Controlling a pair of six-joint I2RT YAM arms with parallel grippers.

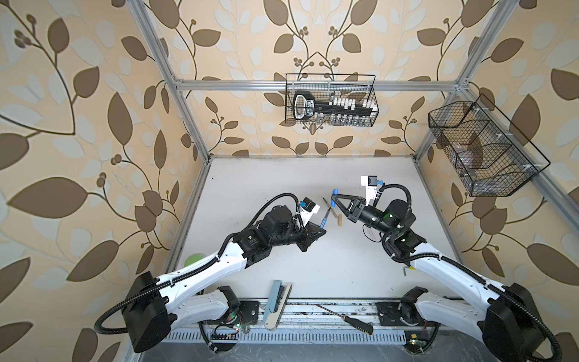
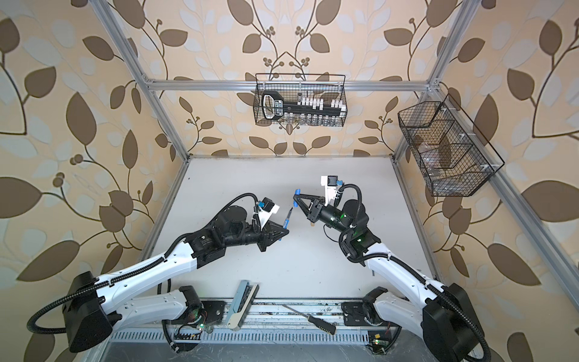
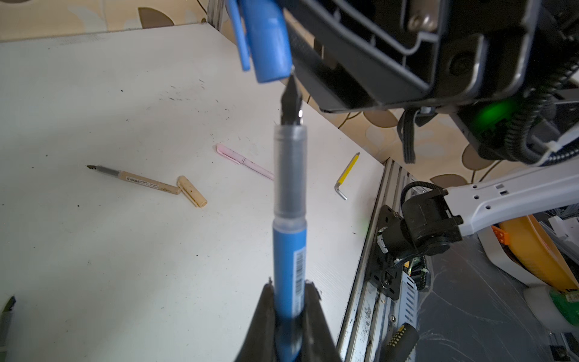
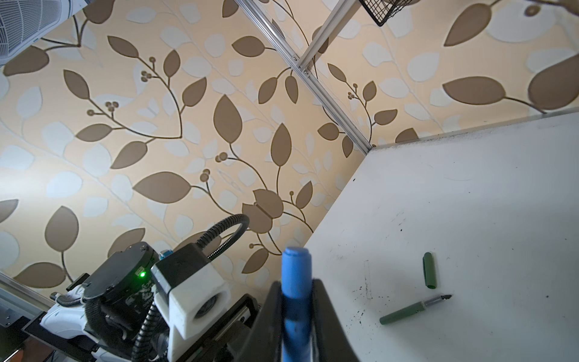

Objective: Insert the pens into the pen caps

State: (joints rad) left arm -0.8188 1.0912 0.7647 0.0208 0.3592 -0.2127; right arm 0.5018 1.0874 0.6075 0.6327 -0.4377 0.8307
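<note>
My left gripper [image 3: 289, 291] is shut on the barrel of the blue pen [image 3: 289, 250], which sticks up with its dark nib at the open mouth of the blue pen cap [image 3: 269, 40]. My right gripper [image 4: 296, 288] is shut on that cap [image 4: 296, 269]. In both top views the two grippers [image 1: 321, 228] [image 1: 333, 199] meet above the middle of the table. A tan pen [image 3: 147, 181] and tan cap [image 3: 191, 191] lie apart on the table. A pink pen [image 3: 247, 161] lies near them. A green pen [image 4: 413, 308] and green cap [image 4: 430, 269] lie separately.
A yellow hex key [image 3: 346, 175] lies near the table's right edge. A black-handled screwdriver [image 1: 344, 319] and a grey-blue case [image 1: 275, 304] sit on the front rail. Two wire baskets [image 1: 332, 100] [image 1: 482, 150] hang on the back and right walls.
</note>
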